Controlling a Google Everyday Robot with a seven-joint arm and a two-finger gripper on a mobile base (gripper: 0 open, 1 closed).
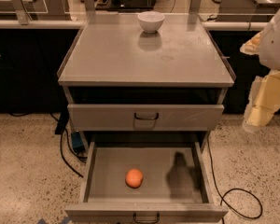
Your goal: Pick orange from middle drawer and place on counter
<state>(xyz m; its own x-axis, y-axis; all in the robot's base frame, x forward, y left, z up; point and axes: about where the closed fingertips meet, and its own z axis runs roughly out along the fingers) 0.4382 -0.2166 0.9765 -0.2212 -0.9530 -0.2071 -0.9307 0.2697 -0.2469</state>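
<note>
The grey counter [130,55] holds a bowl [150,21] at its far edge. Below its front edge the middle drawer [109,164] stands open, exposing the orange [134,178] for reaching. Our gripper [263,108] hangs beyond the right edge; open or closed, we cannot tell.

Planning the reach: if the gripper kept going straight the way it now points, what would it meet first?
The gripper, right of the counter, points down; likely the floor beside the open drawer, not the orange. Depth is unclear.
</note>
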